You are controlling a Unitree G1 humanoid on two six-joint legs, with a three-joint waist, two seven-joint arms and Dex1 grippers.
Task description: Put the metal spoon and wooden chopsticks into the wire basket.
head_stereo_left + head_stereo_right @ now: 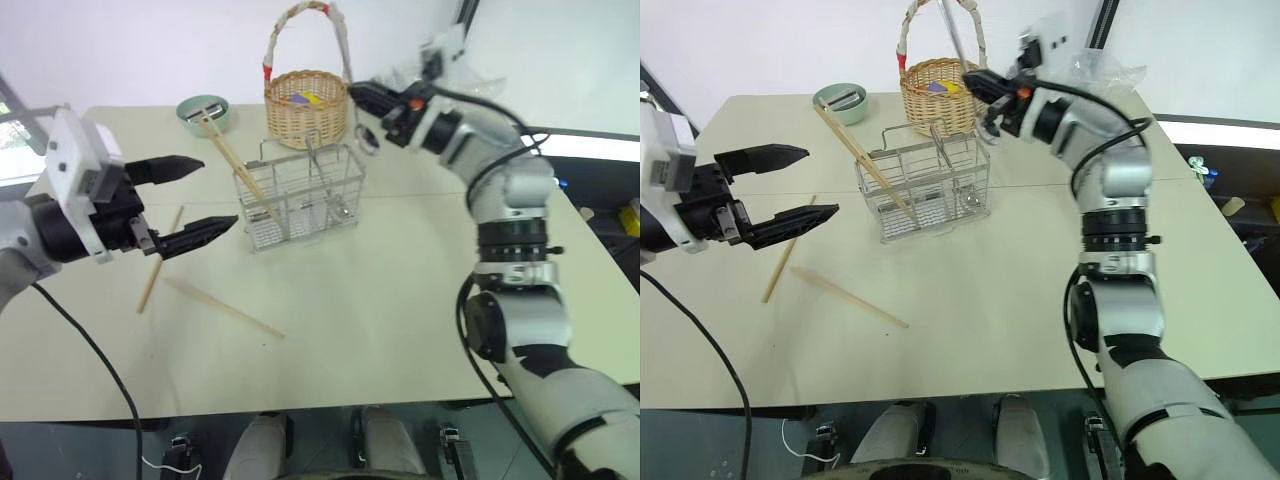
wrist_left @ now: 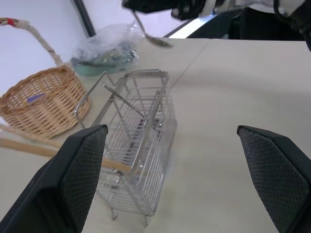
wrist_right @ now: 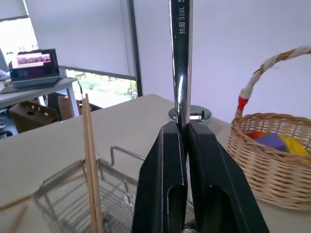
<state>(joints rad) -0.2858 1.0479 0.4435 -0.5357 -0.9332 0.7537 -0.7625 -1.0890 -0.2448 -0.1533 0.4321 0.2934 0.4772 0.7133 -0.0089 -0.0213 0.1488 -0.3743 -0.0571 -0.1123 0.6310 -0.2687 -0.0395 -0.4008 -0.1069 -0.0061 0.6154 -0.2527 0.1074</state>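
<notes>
My right pincer [image 3: 183, 141] is clamped tight on the small shiny metal spoon [image 3: 181, 58], gripping its thin straight handle between the two black fingers; in the left wrist view the oval bowl [image 2: 158, 41] hangs below that pincer, in the air above the surface. Just below and beside the right pincer stands the rectangular silver wire-mesh basket [image 1: 300, 195] with its thin wire centre handle, resting on the pale beige surface [image 1: 400, 300]. One pair of long light tan wooden chopsticks [image 1: 238, 168] already leans in the basket's end compartment, on the side away from the right pincer, tips sticking out above the rim. Behind the right pincer sits a round woven wicker basket with a tall looped handle [image 1: 306, 105], and further off to its side a pale green bowl [image 1: 205, 112].

My left pincer [image 1: 195, 196] stands wide, empty, held level above the surface and pointing toward the wire basket, a little apart from it. Beneath the left pincer two more wooden chopsticks lie loose on the surface: one [image 1: 160, 262] just under its lower finger, the other [image 1: 224, 307] a bit nearer to me, angled, the two near each other but apart.
</notes>
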